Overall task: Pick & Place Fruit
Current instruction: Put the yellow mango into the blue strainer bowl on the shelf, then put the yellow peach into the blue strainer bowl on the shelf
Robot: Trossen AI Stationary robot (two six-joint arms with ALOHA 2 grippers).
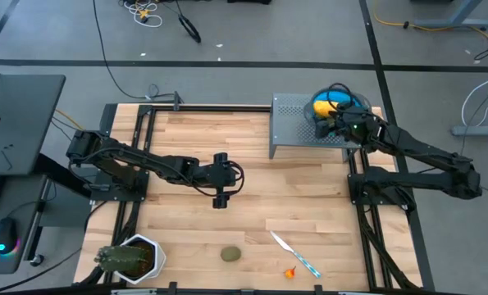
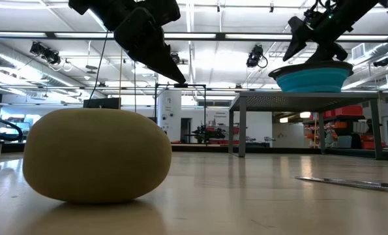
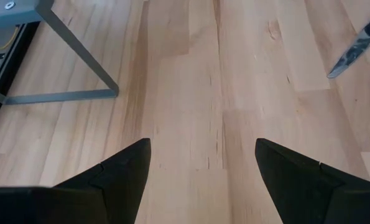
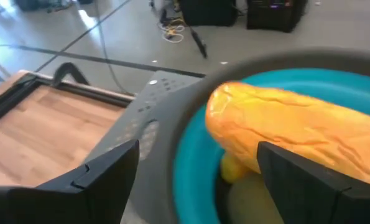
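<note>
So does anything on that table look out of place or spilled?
Not spilled. A knife lies loose at the front of the table beside a small orange-red bit, and one olive-brown fruit sits alone, away from the blue bowl.

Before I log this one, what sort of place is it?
Probably a robotics lab in a big open workshop hall. A wooden table sits in a metal frame with two arms mounted on it, cables trail over the concrete floor, and ceiling strip lights run above shelving beyond.
</note>
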